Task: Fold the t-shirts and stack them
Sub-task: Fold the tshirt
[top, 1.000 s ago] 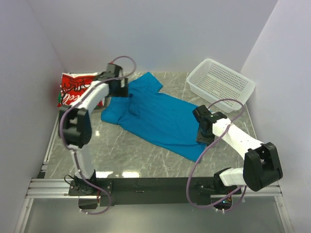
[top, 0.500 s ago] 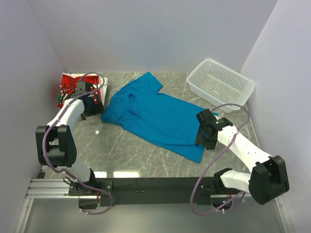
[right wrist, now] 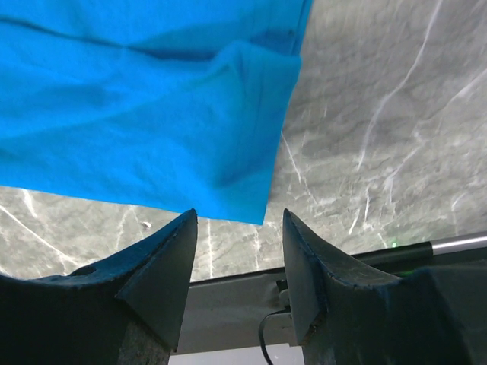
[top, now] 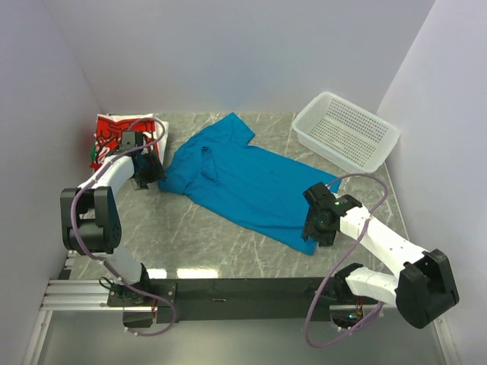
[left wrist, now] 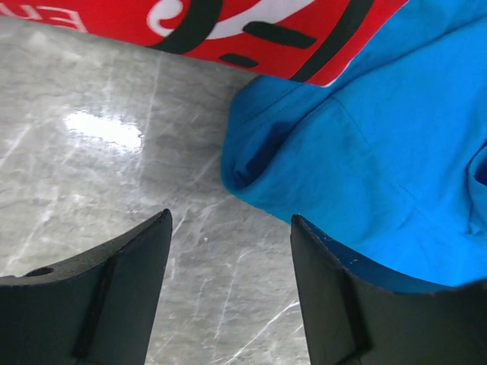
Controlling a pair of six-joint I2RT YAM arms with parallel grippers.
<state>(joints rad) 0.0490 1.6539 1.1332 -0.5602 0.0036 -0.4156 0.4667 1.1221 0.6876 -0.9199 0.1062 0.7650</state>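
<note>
The bright-blue t-shirt [top: 243, 179] lies spread flat across the middle of the marble table. The folded red-and-white t-shirt [top: 114, 133] lies at the far left corner. My left gripper [top: 154, 176] is open and empty just left of the blue shirt's sleeve [left wrist: 319, 152]; its jaws stand over bare marble, the right jaw over the sleeve's edge. The red shirt [left wrist: 228, 30] shows at the top of the left wrist view. My right gripper [top: 313, 232] is open and empty over the blue shirt's near hem corner [right wrist: 266, 205].
A white perforated basket [top: 346, 131] stands at the far right of the table. White walls close in the left, back and right sides. The black rail [top: 243, 293] with both arm bases runs along the near edge.
My left arm swung left away from the blue shirt's collar to the sleeve edge. My right gripper slid nearer and left along the shirt to its hem corner.
</note>
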